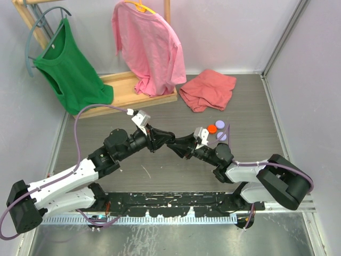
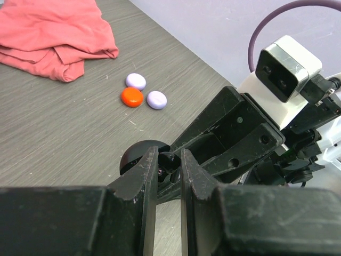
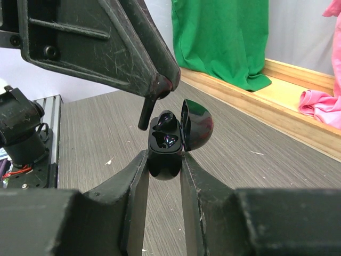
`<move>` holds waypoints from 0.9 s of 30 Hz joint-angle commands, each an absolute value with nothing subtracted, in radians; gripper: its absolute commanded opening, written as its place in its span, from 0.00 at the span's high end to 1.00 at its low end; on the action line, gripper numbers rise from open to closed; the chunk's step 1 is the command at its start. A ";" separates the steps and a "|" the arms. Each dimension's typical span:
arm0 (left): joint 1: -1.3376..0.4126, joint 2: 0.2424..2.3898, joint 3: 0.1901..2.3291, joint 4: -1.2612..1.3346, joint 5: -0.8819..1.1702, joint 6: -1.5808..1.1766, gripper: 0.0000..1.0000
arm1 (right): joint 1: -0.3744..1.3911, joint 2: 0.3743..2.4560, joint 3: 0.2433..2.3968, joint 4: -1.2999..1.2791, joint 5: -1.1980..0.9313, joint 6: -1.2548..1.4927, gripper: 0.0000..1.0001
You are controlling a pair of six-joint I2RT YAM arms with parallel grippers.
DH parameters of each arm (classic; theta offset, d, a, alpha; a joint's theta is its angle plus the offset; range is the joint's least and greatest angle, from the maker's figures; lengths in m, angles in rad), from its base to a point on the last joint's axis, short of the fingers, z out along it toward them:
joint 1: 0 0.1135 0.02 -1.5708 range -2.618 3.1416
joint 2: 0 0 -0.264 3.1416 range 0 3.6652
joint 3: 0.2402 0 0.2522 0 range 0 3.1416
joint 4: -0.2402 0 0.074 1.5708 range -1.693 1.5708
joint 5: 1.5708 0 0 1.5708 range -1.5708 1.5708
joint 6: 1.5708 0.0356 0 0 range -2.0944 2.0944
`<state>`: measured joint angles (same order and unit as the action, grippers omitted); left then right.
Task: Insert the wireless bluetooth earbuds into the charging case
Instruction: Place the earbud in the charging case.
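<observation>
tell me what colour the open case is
Glossy black. The case shows best in the right wrist view.

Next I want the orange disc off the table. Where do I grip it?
Probably its rim, coming straight down: the orange disc lies flat and low. Keep the jaws clear of the two lavender discs crowding one side.
</observation>
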<state>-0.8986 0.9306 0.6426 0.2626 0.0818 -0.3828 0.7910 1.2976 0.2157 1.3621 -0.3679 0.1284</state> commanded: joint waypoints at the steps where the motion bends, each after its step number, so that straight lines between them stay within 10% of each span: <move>1: -0.916 0.936 0.643 0.354 0.045 -0.340 0.90 | 0.797 1.266 0.232 1.451 -0.358 0.127 0.99; 27: -0.954 0.934 0.645 0.403 -0.042 -0.288 0.89 | 0.798 1.238 0.222 1.452 -0.365 0.122 0.99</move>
<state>-0.9493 0.9497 0.6334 0.3050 -0.0010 -0.3195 0.7910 1.2675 0.2153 1.3621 -0.3595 0.1299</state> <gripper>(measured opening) 0.190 0.328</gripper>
